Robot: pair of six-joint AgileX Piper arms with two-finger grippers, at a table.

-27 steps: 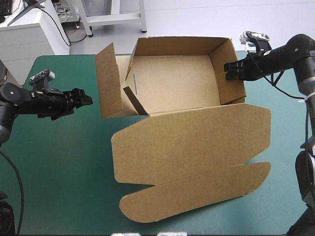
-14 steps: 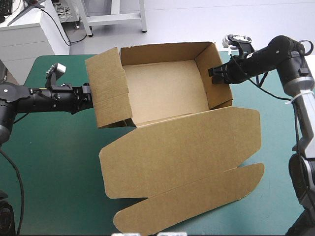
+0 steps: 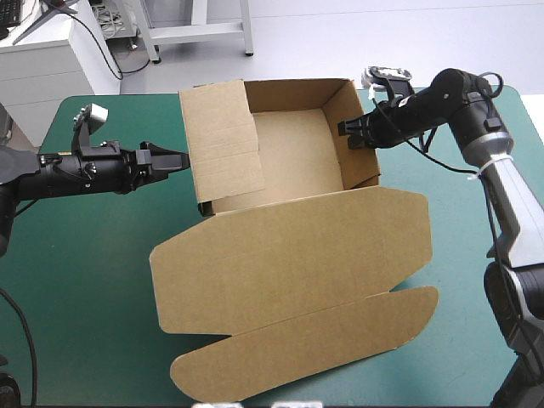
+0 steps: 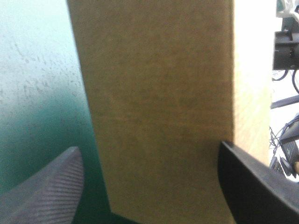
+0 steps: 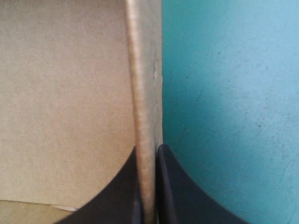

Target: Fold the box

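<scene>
Wrist views alone tell me: right pincer (image 5: 148, 150) pinches the box (image 3: 289, 255) wall, left pincer (image 4: 149, 147) spread at its flap.

jaws apart | box (image 4: 159, 107) wall perhaps between | teal-green cover (image 4: 37, 116) beside

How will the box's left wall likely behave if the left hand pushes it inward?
Probably stiff but hinged: the left wall leans inward as one flat panel, so it should swing, not buckle. The box looks light and may slide; the right hand, shut on its right wall, likely steadies it.
</scene>
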